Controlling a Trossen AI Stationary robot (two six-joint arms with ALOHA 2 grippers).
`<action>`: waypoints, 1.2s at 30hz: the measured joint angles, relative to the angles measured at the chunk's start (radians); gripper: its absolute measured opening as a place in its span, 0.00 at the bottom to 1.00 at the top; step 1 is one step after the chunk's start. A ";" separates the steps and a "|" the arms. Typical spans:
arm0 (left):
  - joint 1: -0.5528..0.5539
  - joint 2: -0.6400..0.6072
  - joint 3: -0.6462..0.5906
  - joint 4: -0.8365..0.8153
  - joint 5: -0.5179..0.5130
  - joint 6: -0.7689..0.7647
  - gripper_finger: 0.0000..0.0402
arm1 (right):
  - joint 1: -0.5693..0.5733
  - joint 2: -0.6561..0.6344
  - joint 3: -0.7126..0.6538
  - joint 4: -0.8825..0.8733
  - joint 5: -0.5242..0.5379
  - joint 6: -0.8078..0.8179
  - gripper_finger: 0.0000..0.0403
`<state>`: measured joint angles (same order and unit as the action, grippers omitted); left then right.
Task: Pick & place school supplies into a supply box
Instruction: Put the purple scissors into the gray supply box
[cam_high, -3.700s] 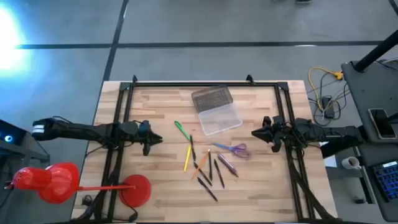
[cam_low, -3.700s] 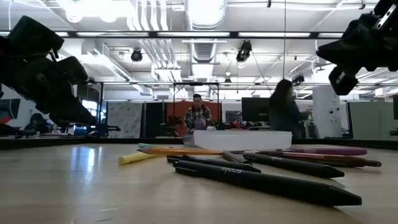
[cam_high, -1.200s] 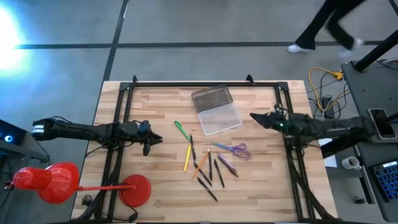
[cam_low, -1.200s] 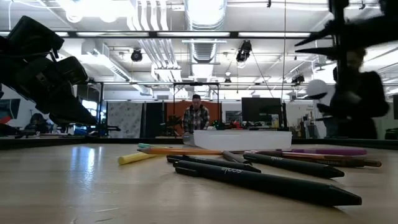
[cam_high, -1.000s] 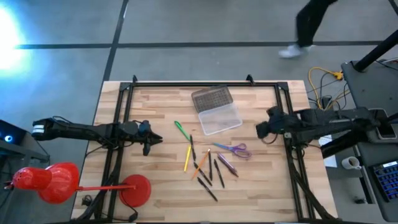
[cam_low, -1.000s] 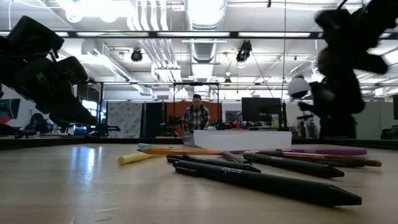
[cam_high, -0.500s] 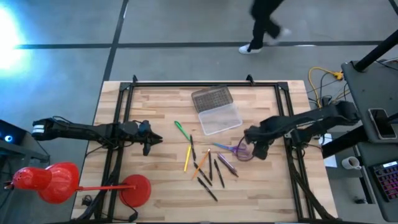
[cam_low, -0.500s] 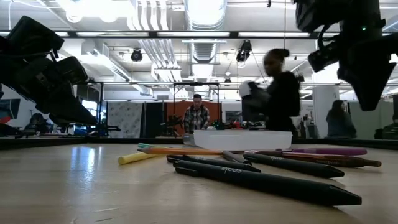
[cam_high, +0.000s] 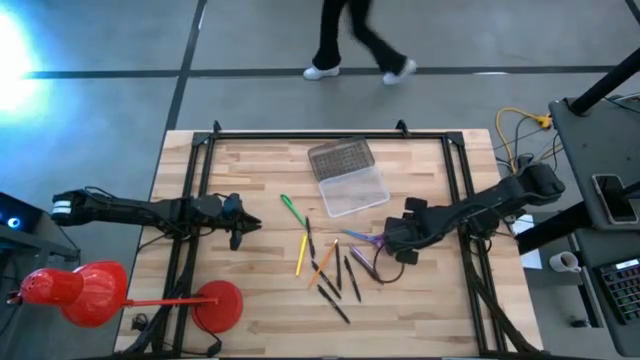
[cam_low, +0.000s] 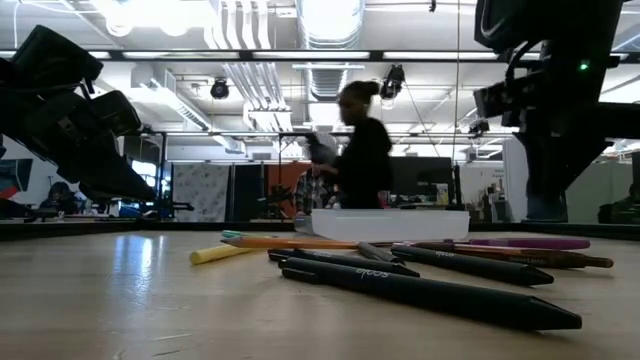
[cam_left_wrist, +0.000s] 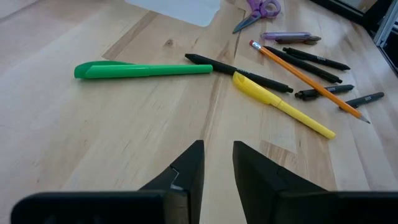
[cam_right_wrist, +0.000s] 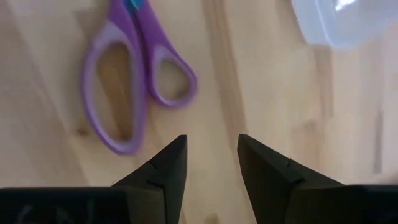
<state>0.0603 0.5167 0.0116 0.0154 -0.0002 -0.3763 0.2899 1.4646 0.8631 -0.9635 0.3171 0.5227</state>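
Observation:
Several pens and pencils lie flat in a loose cluster near the table's middle: a green one (cam_high: 292, 208), a yellow one (cam_high: 301, 255), an orange pencil (cam_left_wrist: 308, 79) and dark ones (cam_high: 335, 290). Purple-handled scissors (cam_high: 372, 239) lie flat at the cluster's right. The supply box (cam_high: 348, 178) rests open beyond them, its grey ribbed lid (cam_high: 340, 157) folded back. My right gripper (cam_high: 391, 243) hovers open just right of the scissors' handles (cam_right_wrist: 134, 81), touching nothing. My left gripper (cam_left_wrist: 217, 163) waits at the table's left, slightly open, well short of the green pen (cam_left_wrist: 143, 70).
A dark metal frame (cam_high: 320, 133) runs along the table's far edge and sides. A red lamp-like stand (cam_high: 215, 305) sits at the near left corner. Bare wood shows between my left gripper and the pens. A person (cam_low: 362, 160) walks past beyond the table.
My right arm has turned its gripper and come down, ending just over the scissors' handles. The pens, scissors and box have not moved. A person has walked across behind the table toward the left.

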 joint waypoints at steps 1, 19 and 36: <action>0.000 0.000 0.000 0.000 0.000 0.000 0.17 | 0.005 0.003 -0.001 0.023 0.000 -0.021 0.34; 0.000 0.000 0.000 0.000 0.000 0.000 0.17 | -0.016 0.096 -0.053 0.266 -0.162 -0.246 0.34; 0.000 0.000 0.000 0.000 0.000 0.000 0.17 | -0.036 0.091 -0.069 0.313 -0.048 -0.263 0.32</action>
<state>0.0603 0.5169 0.0116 0.0154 0.0000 -0.3763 0.2543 1.5561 0.7944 -0.6506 0.2695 0.2596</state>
